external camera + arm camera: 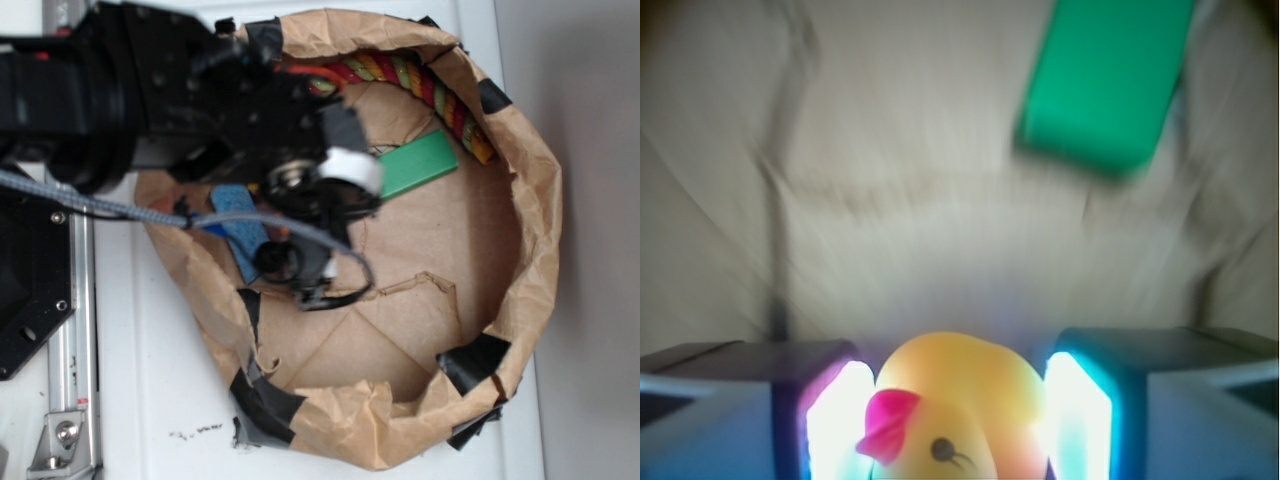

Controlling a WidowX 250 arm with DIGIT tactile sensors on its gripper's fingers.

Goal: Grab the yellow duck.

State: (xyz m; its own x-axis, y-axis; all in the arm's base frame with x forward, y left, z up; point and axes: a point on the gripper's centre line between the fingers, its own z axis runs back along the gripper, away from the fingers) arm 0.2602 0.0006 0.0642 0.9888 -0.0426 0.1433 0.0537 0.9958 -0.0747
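Since the wrist view puts the yellow duck [960,410] right betw. the two fingers [835,425], the relation that counts is simple: duck sits dead centre in the gripper [960,425], not off to either side, so no sideways correction looks needed. Its beak and eye face the camera at bottom of frame, body bulging up and away behind them; body looks rounded rather than long, so no clear long axis to align to. Left pad seems to touch or nearly touch the duck's flank, right pad likewise just beside it, and despite glare on both pads no gap shows on either side, so the jaws are already pinching it, not merely bracketing it w/ a sliver of gap. Background of the wrist view is smeared, so fine detail there is unreliable. Green block [1105,85] lies well apart, ahead and to the right on the brown paper floor, clear of the fingers. From the outside view the duck itself is hidden under the black arm; only the gripper [300,255] shows, hanging low inside the paper-walled ring [530,200], w/ a blue object [232,205] just beside it, the green block [420,165] further off, and the striped rope [430,90] along the far wall. My read: approach and squeeze are done, what's left is lifting straight up. Risk: a rounded toy could squirt out if the pads sit too low or too high.
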